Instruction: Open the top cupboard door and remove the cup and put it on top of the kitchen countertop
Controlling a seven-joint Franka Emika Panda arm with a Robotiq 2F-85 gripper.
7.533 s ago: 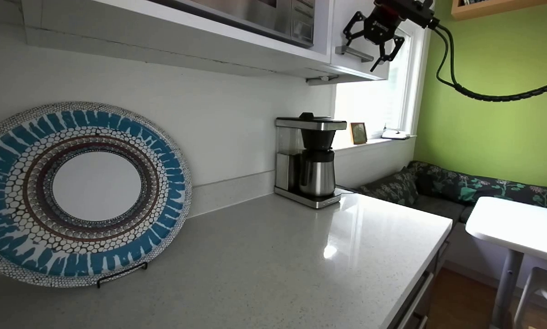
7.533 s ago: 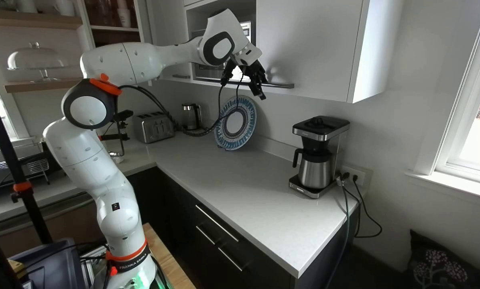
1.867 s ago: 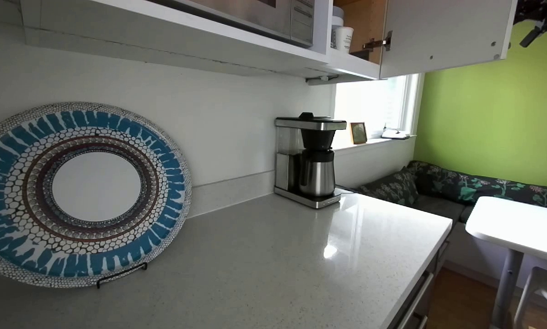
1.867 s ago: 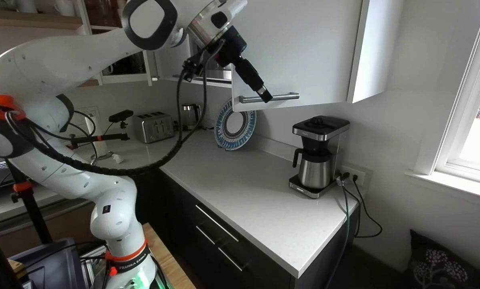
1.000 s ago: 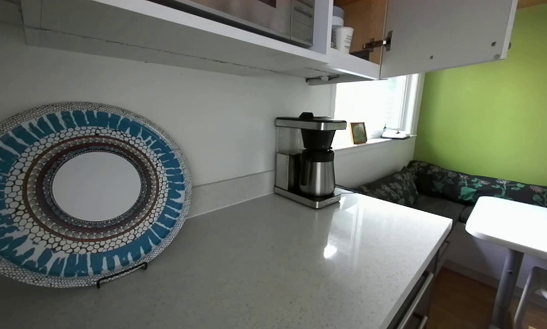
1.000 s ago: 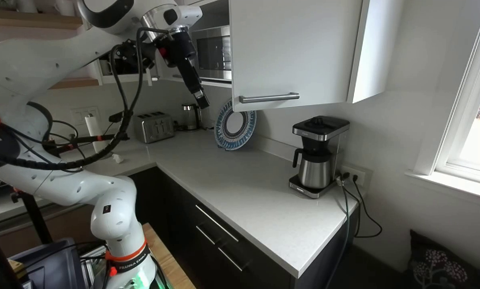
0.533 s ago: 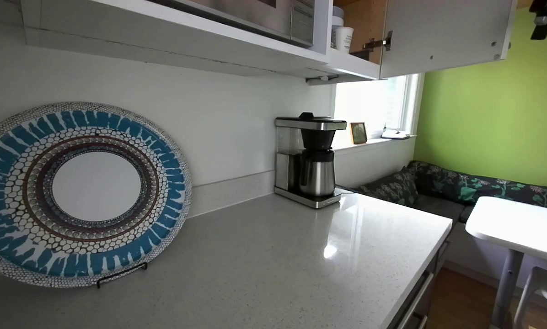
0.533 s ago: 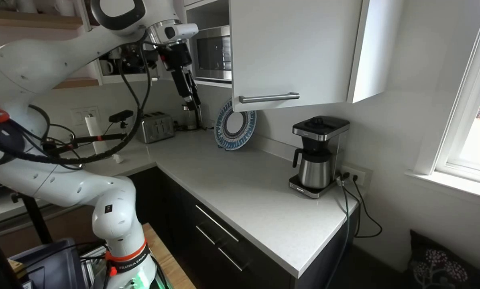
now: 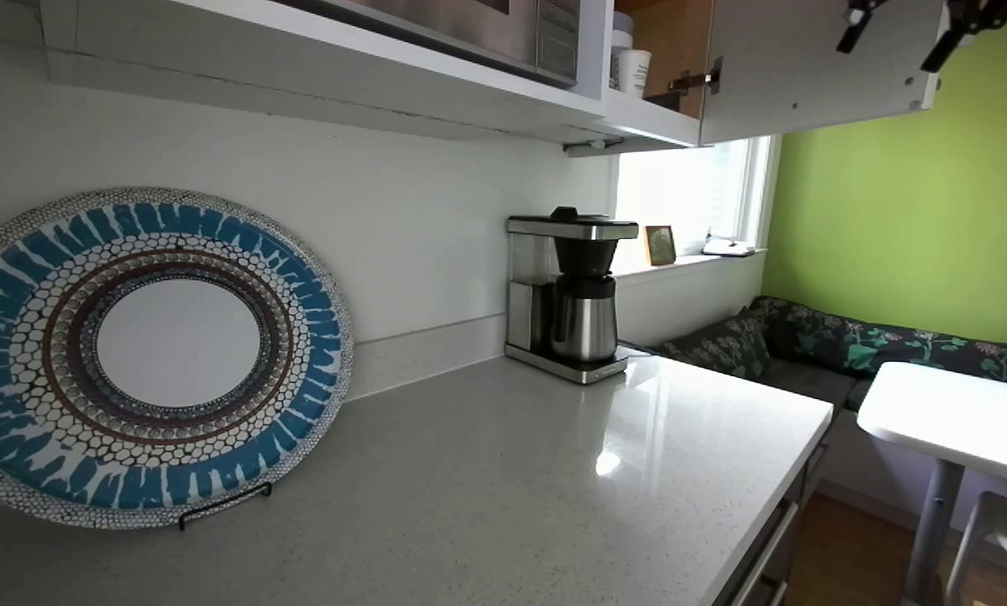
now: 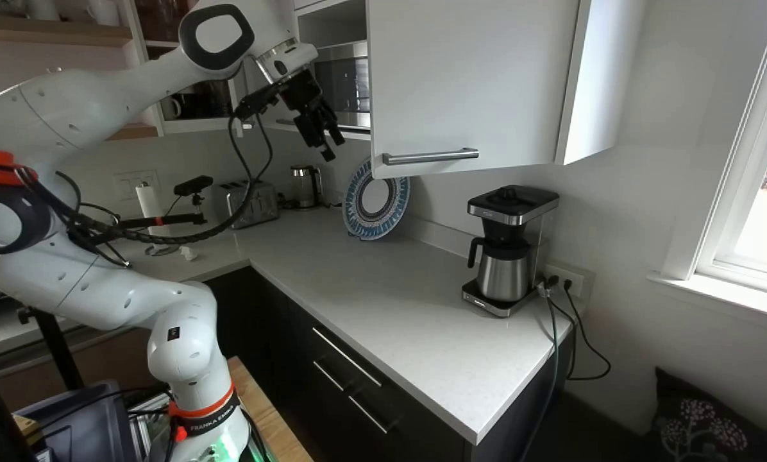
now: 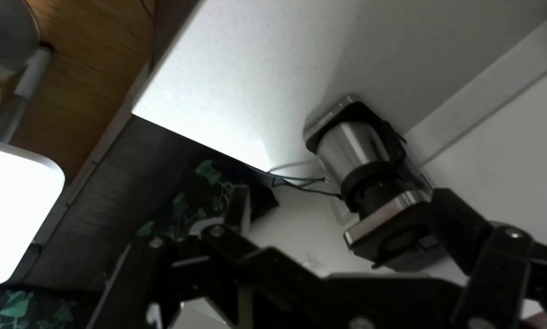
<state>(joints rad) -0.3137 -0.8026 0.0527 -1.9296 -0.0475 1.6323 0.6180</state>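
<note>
"Firstly, the nearest item: what is the state of the claw?"

"Wide, holding nothing. In the wrist view a broad gap shows between its two sides."

"Next outward, the door?"

"Standing open, its brown-lined cupboard exposed. The claw is off the handle and, in an exterior view, hangs beside the door's free edge without touching it. I record the opening as complete."

"The surface, below?"

"It carries the coffee maker. It is the named destination; the placing is not yet done."

"Lastly, and deepest, the cup. Is it located?"

"Yes, in an exterior view. It stands upright in the cupboard, at the front, with other containers just behind it. Whether those touch it I cannot tell. The claw is well apart from it."

"Your finding on progress?"

"One stage signed off: the door. Outstanding, in order: reach in, grip the cup, bring it out, lower it and release it on the surface. In my judgement the claw's spread suits the next stage, but its position does not; it must first move to the cupboard."

"Any caution?"

"The containers. A careless approach could, I judge, topple one along with the cup."
</note>
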